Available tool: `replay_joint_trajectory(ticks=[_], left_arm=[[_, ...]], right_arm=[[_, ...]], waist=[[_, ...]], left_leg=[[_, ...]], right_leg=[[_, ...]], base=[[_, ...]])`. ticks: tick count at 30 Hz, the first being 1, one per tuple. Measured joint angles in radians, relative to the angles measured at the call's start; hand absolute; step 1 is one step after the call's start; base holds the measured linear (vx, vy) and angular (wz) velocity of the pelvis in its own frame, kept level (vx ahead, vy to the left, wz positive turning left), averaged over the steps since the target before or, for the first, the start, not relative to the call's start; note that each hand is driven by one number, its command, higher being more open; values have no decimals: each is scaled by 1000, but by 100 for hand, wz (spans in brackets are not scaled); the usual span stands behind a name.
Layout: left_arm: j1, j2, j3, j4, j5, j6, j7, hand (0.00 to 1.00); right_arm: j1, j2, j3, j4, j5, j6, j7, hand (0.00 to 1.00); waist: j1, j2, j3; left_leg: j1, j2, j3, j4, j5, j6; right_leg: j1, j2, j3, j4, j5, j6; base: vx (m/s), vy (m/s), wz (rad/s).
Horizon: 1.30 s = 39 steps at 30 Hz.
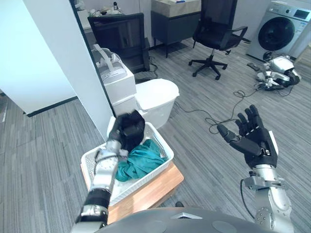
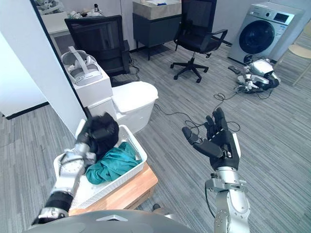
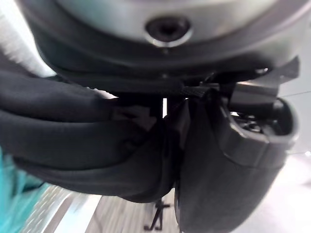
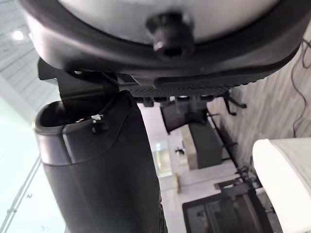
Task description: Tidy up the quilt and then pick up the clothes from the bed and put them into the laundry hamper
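A white laundry hamper point(image 1: 164, 144) stands on a low wooden stand point(image 1: 154, 188) in front of me, with a teal garment point(image 1: 142, 162) lying inside it. My left hand point(image 1: 115, 138) hovers over the hamper's far corner, shut on a bundled black garment point(image 1: 132, 128). In the left wrist view that black garment point(image 3: 73, 136) is pressed against the palm beside the thumb point(image 3: 228, 170). My right hand point(image 1: 256, 141) is raised in the air to the right of the hamper, open with spread fingers and holding nothing.
Just behind the hamper are a white rounded bin point(image 1: 156, 95) and a white box carrying a headset point(image 1: 112, 68). A white partition wall point(image 1: 53, 58) stands at the left. A black office chair point(image 1: 216, 30), a washing machine point(image 1: 281, 28), another robot point(image 1: 277, 72) and floor cables point(image 1: 228, 104) lie further off.
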Motion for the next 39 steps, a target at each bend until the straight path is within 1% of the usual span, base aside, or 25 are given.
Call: replay_joint_trajectory(ticks=[2,5,7,8,12,13,16,18,20,21,23,24,27,29,31,33,36,39], left_arm=[[27,-25,-47,2,30,25,1,0],[29,-30,-45,-2,32,39,16,0],[29,-30,-33,-10,31,43,23,0],[29,-28,-29,-15,28,44,29,0],[28,-25,-19,-23,17,44,42,0],[28,-20,-27,-43,2,44,42,0],[28,-10,-54,-169,-73,44,25,0],[28,-12,-54,-257,-157,44,-13,0],[27,-10,-52,-293,-204,44,-40,0],[27,-12,-55,-313,-216,51,-63,100],[27,-13,-68,-323,-223,91,-85,100],[30,-13,-82,-322,-222,123,-94,100],[50,-17,-107,-318,-221,188,-93,100],[84,-29,-119,-294,-221,228,-85,100],[87,-34,-119,-255,-222,246,-76,100],[96,-34,-109,-228,-223,249,-70,100],[120,-36,-96,-228,-247,249,-69,100],[121,-37,-75,-228,-248,248,-62,100]], right_arm=[[16,28,38,11,-2,-5,-8,100],[22,59,84,58,-10,-11,-12,100],[30,67,107,82,-11,-14,-16,100],[42,68,120,88,-12,-15,-23,100],[57,70,141,98,-31,-19,-39,100],[57,78,145,102,-43,-28,-43,100],[59,99,149,109,-46,-33,-65,100],[60,101,161,109,-48,-33,-76,100],[66,112,166,108,-48,-33,-79,100],[72,124,166,108,-48,-33,-82,100],[75,126,171,107,-48,-33,-86,100],[76,126,176,105,-49,-33,-90,100],[78,126,187,94,-51,-33,-97,100],[78,125,192,73,-50,-33,-101,100],[78,125,192,70,-50,-33,-102,100],[82,125,192,70,-50,-33,-104,100],[96,125,191,70,-50,-33,-107,100],[97,125,182,70,-50,-33,-107,100]], waist=[[1,-2,3],[4,0,8],[4,5,15],[7,8,17],[19,10,19],[24,8,21],[32,0,26],[34,0,26],[34,0,25],[36,-1,25],[44,-1,25],[50,-2,26],[57,-5,28],[57,-5,28],[58,-7,29],[58,-8,30],[60,-7,30],[60,-8,29]], left_leg=[[0,1,1,4,-3,0],[-3,5,0,14,-10,0],[-3,5,-2,15,-15,1],[-5,5,-3,14,-21,7],[-7,5,-5,14,-19,9],[-8,5,-10,14,-16,4],[-15,2,-30,14,-13,6],[-18,-4,-37,16,-12,7],[-18,-5,-44,16,-12,7],[-16,-5,-52,15,-12,7],[-11,-5,-53,14,-13,7],[-9,-5,-52,14,-13,7],[-10,-6,-52,15,-14,7],[-10,-6,-50,15,-15,9],[-11,-6,-50,15,-15,10],[-13,-6,-50,15,-15,10],[-14,-6,-53,14,-14,11],[-21,-7,-65,14,-11,14]], right_leg=[[0,-1,1,0,0,0],[1,-1,-1,4,0,0],[3,-3,-8,5,0,0],[3,-5,-15,6,0,0],[5,-9,-34,9,0,0],[6,-11,-44,12,0,0],[6,-18,-73,23,0,0],[7,-26,-83,25,0,0],[12,-28,-91,25,0,0],[18,-29,-104,25,0,0],[23,-29,-105,25,0,1],[24,-29,-105,25,-1,1],[24,-29,-105,24,-1,1],[24,-29,-106,23,-2,0],[24,-29,-107,23,-2,-1],[23,-29,-109,22,-3,-1],[23,-30,-113,23,-3,-1],[23,-32,-128,23,-3,-1]], base=[[-74,-30,-2],[-93,-34,1],[-78,-26,8],[-72,-24,12],[-52,-22,10],[-43,-24,13],[-46,-13,20],[-37,10,13],[-50,-7,14],[-50,-27,16],[-59,-30,6],[-68,-28,-1],[-74,-36,-1],[-77,-44,-1],[-80,-43,0],[-90,-50,1],[-54,-39,3],[-45,-32,11]])
